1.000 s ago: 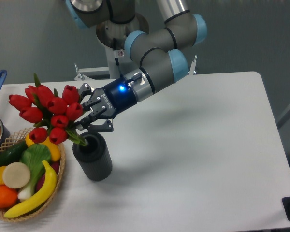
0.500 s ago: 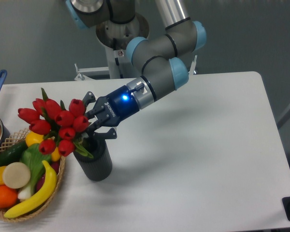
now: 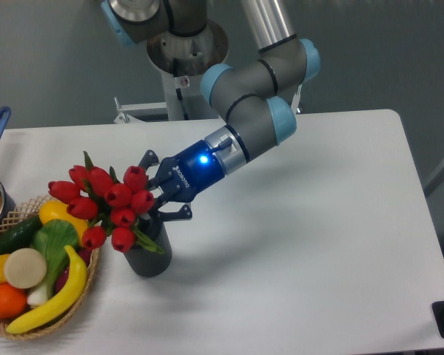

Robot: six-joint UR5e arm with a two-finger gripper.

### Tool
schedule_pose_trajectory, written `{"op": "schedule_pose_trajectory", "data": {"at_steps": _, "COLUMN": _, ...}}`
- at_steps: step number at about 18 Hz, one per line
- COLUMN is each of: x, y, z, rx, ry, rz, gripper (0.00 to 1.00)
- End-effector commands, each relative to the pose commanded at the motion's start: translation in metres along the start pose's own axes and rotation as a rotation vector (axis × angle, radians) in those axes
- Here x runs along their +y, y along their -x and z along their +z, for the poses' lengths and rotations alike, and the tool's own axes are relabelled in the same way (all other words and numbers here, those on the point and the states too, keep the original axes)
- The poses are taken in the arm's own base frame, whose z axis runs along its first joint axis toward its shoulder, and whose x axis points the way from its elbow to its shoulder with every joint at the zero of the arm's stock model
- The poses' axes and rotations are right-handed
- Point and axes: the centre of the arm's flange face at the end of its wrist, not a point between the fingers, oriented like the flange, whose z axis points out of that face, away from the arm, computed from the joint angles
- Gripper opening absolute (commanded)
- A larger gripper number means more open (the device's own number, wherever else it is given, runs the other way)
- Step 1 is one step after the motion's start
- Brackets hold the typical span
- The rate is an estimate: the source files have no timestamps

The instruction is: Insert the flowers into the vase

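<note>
At table left, the gripper (image 3: 161, 198), fingers partly closed and holding the stems, sits just behind the flowers (image 3: 107, 207). Stems stand in the vase (image 3: 151, 255), buds leaning toward the wicker basket (image 3: 66, 310).

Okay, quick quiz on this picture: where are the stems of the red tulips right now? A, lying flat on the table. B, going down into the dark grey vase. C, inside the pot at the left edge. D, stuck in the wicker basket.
B: the flowers lean left over the vase, their stems running down into its mouth, with the gripper right beside them.
</note>
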Motion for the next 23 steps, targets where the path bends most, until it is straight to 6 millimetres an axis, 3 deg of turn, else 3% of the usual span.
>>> {"op": "schedule_pose_trajectory", "data": {"at_steps": 7, "x": 0.012, "y": 0.008, "z": 0.000, "rx": -0.003, "ry": 0.007, "rz": 0.000, "gripper": 0.34}}
{"op": "schedule_pose_trajectory", "data": {"at_steps": 11, "x": 0.022, "y": 0.013, "z": -0.005, "rx": -0.016, "ry": 0.020, "rz": 0.009, "gripper": 0.41}}
{"op": "schedule_pose_trajectory", "data": {"at_steps": 12, "x": 0.023, "y": 0.014, "z": -0.008, "rx": -0.022, "ry": 0.019, "rz": 0.007, "gripper": 0.45}}
{"op": "schedule_pose_trajectory", "data": {"at_steps": 14, "x": 0.022, "y": 0.014, "z": -0.010, "rx": -0.026, "ry": 0.016, "rz": 0.008, "gripper": 0.64}}
{"op": "schedule_pose_trajectory", "data": {"at_steps": 15, "x": 0.022, "y": 0.015, "z": -0.011, "rx": -0.028, "ry": 0.016, "rz": 0.011, "gripper": 0.78}}
{"op": "schedule_pose_trajectory", "data": {"at_steps": 23, "x": 0.018, "y": 0.010, "z": -0.015, "rx": -0.037, "ry": 0.021, "rz": 0.014, "gripper": 1.00}}
